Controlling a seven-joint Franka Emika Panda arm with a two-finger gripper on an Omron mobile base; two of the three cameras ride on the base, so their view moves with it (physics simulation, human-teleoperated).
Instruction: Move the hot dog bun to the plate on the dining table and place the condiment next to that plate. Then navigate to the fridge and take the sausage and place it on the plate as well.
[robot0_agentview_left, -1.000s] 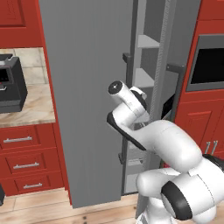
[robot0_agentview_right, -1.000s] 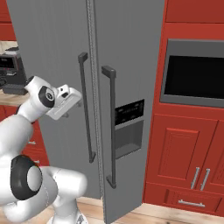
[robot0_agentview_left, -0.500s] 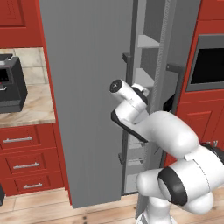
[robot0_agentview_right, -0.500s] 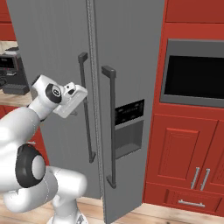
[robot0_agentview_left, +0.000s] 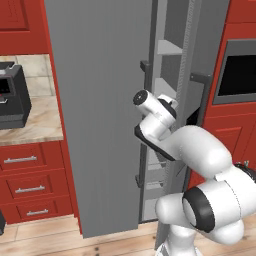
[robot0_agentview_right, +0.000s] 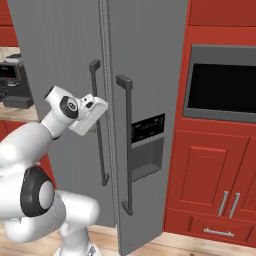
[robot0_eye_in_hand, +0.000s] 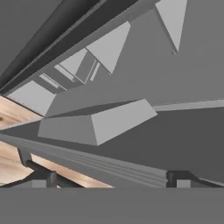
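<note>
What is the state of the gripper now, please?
Gripper: open, holding nothing, pointed into the fridge.

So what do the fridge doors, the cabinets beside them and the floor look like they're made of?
The fridge doors look like brushed steel: flat matte grey with dark bar handles. The cabinets look like red painted wood, with framed panels and metal pulls. The floor looks like light wood planks with visible grain.
</note>
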